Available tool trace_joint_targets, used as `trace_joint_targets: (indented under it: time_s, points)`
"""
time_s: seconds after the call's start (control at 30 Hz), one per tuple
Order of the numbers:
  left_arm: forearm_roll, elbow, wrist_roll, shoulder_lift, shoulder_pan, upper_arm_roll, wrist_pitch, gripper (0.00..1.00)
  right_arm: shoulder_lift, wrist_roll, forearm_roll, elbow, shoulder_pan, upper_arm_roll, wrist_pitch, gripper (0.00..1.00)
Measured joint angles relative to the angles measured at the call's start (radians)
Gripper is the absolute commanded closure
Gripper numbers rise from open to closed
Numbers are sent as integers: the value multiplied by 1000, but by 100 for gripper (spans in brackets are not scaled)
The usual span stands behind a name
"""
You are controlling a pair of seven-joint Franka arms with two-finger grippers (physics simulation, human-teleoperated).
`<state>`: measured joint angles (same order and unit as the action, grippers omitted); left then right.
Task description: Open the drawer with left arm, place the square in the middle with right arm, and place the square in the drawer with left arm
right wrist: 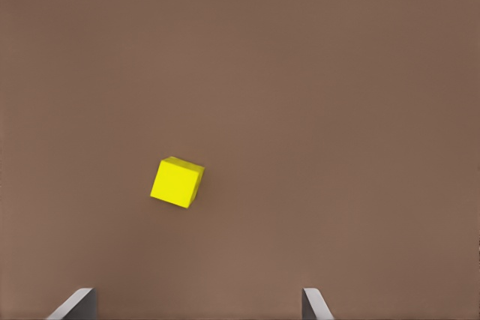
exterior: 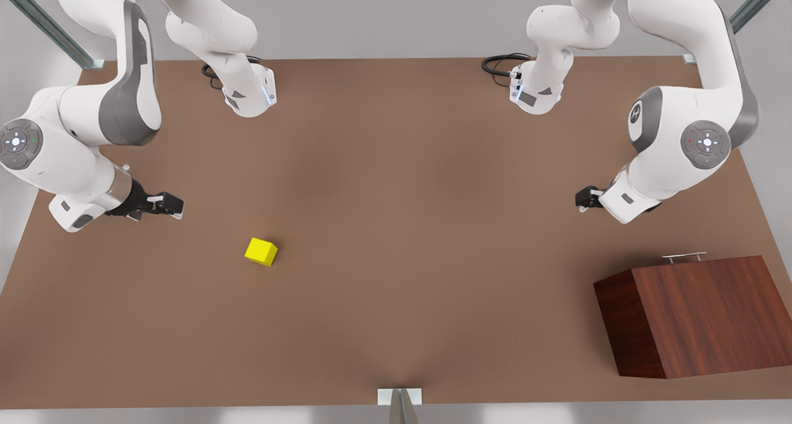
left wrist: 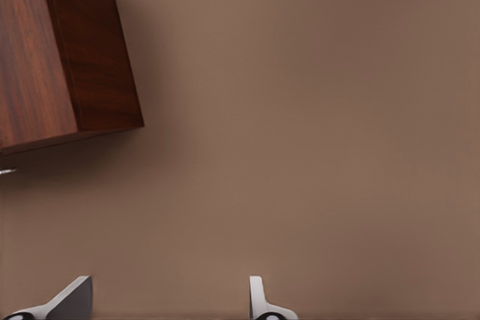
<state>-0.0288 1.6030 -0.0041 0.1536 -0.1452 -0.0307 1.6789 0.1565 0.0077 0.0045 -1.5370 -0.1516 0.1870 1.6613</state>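
The square is a small yellow cube lying on the table at the front view's left; it also lies ahead of the fingers in the right wrist view. My right gripper hovers open up and to the left of it, apart from it. The wooden cabinet stands at the front view's right, its drawer pushed in, and its silver handle faces the arms. My left gripper hangs open above the table, short of the cabinet. The middle is bare tabletop.
Both arm bases stand at the far side of the table with black cables beside them. A metal post rises at the near edge. Frame struts stand at the back corners.
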Motion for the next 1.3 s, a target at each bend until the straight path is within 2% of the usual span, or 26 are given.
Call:
trace_joint_targets:
  time_s: [0.07,0.1,0.13,0.17,0.23,0.27,0.3,0.4,0.43,0.5,0.57,0.67,0.83,0.97,1.13,1.3]
  points:
    - [-1,-1,-23,31,0,-9,-75,0,1,-34,8,21,-3,-1,-8,0]
    - [-2,12,-256,49,16,-12,-105,0,11,-40,9,25,-10,-2,-11,0]
    - [-3,61,-529,49,35,-12,-45,0,14,-39,4,27,-12,-3,-12,0]
    - [-4,153,-649,31,55,-20,54,0,14,-28,1,26,-10,-5,-12,0]
    - [-4,300,-754,-6,74,-139,277,0,19,-28,-2,23,-9,-5,-12,0]
    - [-4,398,-932,-27,82,-145,458,0,20,-28,-3,23,-10,-5,-11,0]
    - [-6,448,-987,-35,48,-155,545,0,20,-28,-3,22,-10,-5,-10,0]
    - [-8,558,-1097,-48,66,-237,766,0,20,-26,-3,21,-12,-5,-9,0]
    - [-9,564,-1103,-51,69,-261,773,0,21,-25,-3,21,-12,-5,-12,0]
    - [-10,594,-1152,-58,55,-285,822,0,22,-25,-3,16,-13,-6,-13,0]
    - [-10,636,-1171,-49,57,-291,968,0,33,-23,-3,17,-13,-6,-12,0]
    - [-6,644,-1175,-42,122,-291,1064,0,65,-20,2,18,-2,-6,8,0]
    - [-4,643,-1176,-3,159,-290,1155,0,128,365,7,30,119,23,64,0]
    - [-1,630,-1176,36,193,-290,1175,0,245,565,15,107,220,23,129,0]
    - [34,598,-1183,85,204,-290,1182,0,333,637,54,107,290,25,254,0]
    - [48,594,-1186,116,212,-290,1219,0,385,653,29,85,340,25,297,0]
